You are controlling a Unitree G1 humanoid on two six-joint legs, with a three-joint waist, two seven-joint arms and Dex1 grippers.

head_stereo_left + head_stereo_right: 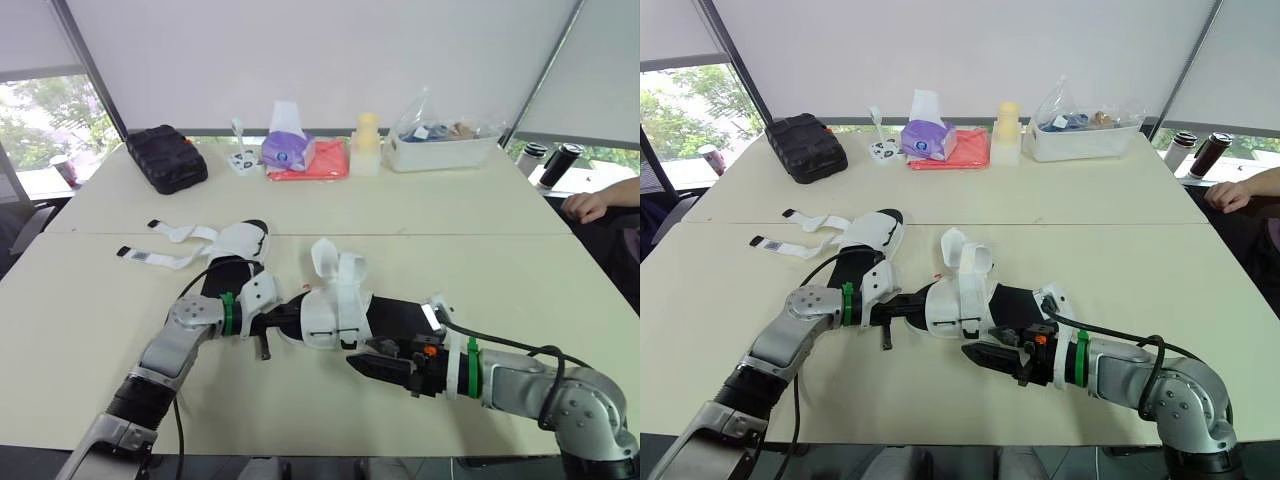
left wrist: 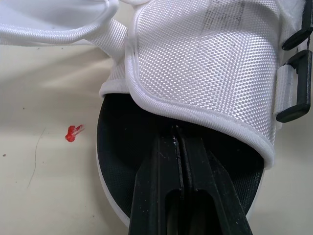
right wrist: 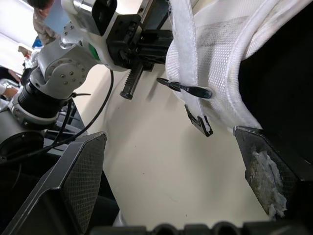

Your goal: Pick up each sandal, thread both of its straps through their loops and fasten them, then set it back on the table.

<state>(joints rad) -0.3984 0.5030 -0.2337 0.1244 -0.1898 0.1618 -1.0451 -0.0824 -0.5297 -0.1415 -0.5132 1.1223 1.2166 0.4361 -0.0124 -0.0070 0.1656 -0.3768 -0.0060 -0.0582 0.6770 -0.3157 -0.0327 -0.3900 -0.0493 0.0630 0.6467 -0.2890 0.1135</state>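
Inventory from my operator seat, head views first.

- Surface: pale, two slabs joined by a seam across the middle of the frame.
- Near sandal: white upper, black sole, lying at lower centre between my two tools. One strap's slack stands up, its end passed through a black loop. Black loops sit along the edge of its upper.
- Far sandal: left of centre, just beyond my left arm. Its two open straps lie flat, spread toward the left edge.
- Left tool: fingers pressed together, tips tucked at the hem of the near sandal's white upper, over the black footbed. I cannot tell whether any fabric is nipped between them.
- Right tool: fingers wide apart, low at the near sandal's side and gripping nothing. One finger sits right against the black sole.
- Red fleck: on the surface beside the sandal's toe.
- Back row, upper frame: black case at upper left, tissue pack, red cloth, pale bottle, clear bin.
- Person's hand: resting at the right edge.
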